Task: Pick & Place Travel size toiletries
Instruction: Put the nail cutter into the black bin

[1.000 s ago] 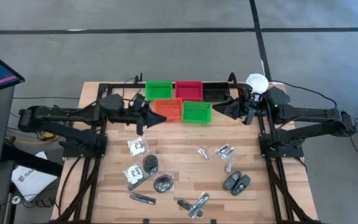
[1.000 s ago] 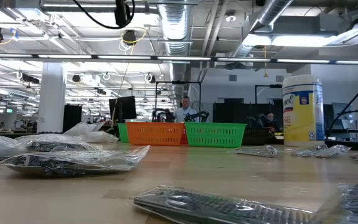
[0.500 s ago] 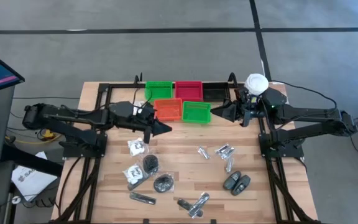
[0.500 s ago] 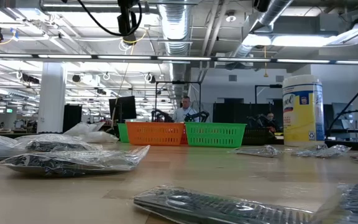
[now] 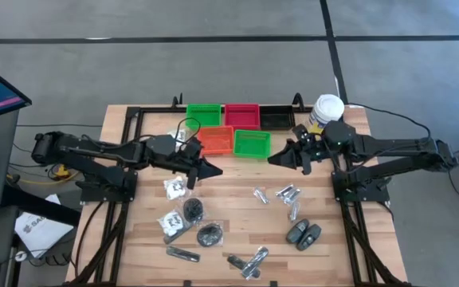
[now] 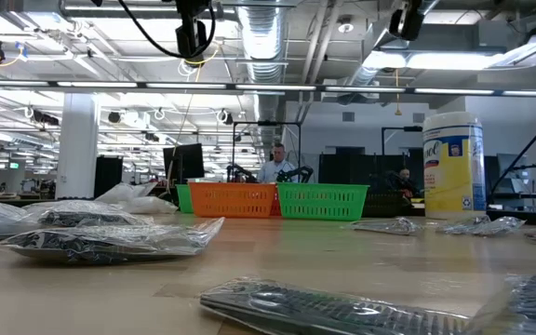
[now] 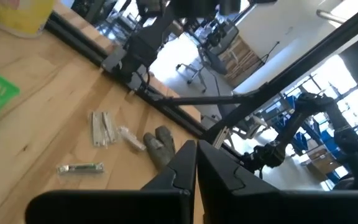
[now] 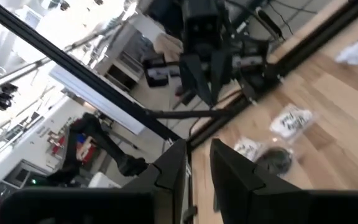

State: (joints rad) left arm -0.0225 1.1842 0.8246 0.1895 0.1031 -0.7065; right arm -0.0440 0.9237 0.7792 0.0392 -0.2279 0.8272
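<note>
Big open workshop behind, ducts and strip lights overhead, a person [image 6: 274, 160] seated far back beyond the wooden table [image 5: 229, 203]. Grey floor all round it from above.

Starting at the left: the left gripper [image 5: 212, 168] hangs over the table just in front of the orange tray [image 5: 215, 138], fingers pressed together and carrying nothing (its own wrist view shows the two dark fingers [image 7: 185, 163] closed into a single wedge). Right below it on the wood lies a clear packet with white contents [image 5: 176, 188], and nearer the front edge a black round piece in plastic [image 5: 193, 210], another clear packet [image 5: 172, 223], a second black round piece [image 5: 209, 234] and a slim silvery sachet [image 5: 182, 253].

Along the back edge, the trays: a green tray [image 5: 204, 115], a red tray [image 5: 242, 115], a black tray [image 5: 277, 117], and a second green tray [image 5: 252, 143] beside the orange one. Nothing can be seen in any of them from above.

Middle of the table: more silvery sachets [image 5: 260, 194], one pair [image 5: 288, 191] beside them, a further sachet [image 5: 295, 210] and a cluster at the front [image 5: 249, 263].

Over to the right: two dark grey ovals [image 5: 303, 233] touching each other. Above them the right gripper [image 5: 277, 159] hovers near the second green tray, fingers a narrow gap apart with nothing between them (the wrist view shows daylight between the fingers [image 8: 173, 163]). Behind it stands the white canister [image 5: 327, 111] at the table's back right corner.
</note>
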